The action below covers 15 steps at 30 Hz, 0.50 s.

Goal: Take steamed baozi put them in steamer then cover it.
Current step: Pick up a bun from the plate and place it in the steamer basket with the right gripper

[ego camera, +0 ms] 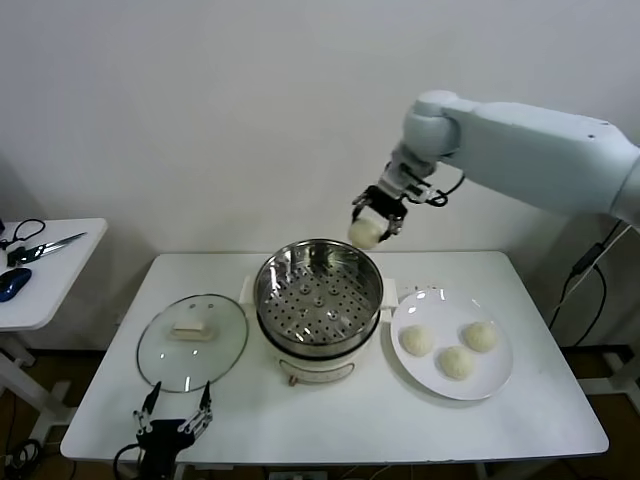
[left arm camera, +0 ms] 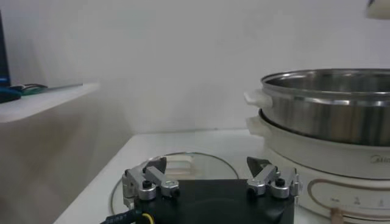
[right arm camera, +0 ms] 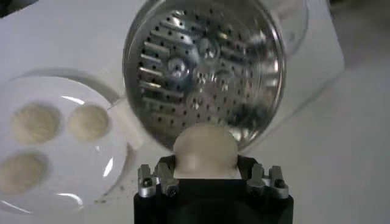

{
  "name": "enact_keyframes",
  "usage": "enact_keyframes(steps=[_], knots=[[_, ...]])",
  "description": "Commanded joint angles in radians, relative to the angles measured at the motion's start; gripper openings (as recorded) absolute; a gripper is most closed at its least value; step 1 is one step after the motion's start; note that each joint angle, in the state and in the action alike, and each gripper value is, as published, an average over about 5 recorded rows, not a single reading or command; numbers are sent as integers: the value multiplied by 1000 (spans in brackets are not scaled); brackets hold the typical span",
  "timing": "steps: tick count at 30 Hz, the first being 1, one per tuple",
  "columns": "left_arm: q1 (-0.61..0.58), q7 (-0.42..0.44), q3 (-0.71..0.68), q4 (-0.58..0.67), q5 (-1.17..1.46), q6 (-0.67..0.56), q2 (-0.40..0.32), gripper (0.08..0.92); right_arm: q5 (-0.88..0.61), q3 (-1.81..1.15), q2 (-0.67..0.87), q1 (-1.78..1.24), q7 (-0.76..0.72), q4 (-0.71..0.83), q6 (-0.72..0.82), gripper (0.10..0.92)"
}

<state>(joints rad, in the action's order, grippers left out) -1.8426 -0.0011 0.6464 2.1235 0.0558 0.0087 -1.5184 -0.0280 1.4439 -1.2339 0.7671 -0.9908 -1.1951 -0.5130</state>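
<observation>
The right pincer holds one bun by its sides, above the steamer's rim at about 1 o'clock. The bun looks light, soft and easily dented, so a gentle squeeze across its widest part suits it. Three buns wait on the plate at the steamer's 3 o'clock, the lid lies on the worktop at 9 o'clock, and the left pincer hangs wide open just beside the lid.

- The steamer stands mid-table.
- The cover lies to its left.
- A plate with three baozi lies to its right.

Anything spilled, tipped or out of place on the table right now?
Nothing stands out. The steamer sits upright, the cover lies flat beside it, three baozi rest on the plate, and the right gripper holds the fourth baozi.
</observation>
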Motion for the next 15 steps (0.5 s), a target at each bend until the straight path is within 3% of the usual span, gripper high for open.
enact_keyframes(steps=[1, 7, 15], knots=[[-6, 0, 4, 4, -5, -5, -1, 823, 234, -15, -149, -111, 71, 97, -179, 670], [-7, 0, 21, 3, 2, -8, 3, 823, 359, -83, -207, -238, 92, 304, -248, 670], [0, -1, 17, -12, -1, -9, 3, 823, 420, -130, -224, -321, 107, 399, -266, 670]])
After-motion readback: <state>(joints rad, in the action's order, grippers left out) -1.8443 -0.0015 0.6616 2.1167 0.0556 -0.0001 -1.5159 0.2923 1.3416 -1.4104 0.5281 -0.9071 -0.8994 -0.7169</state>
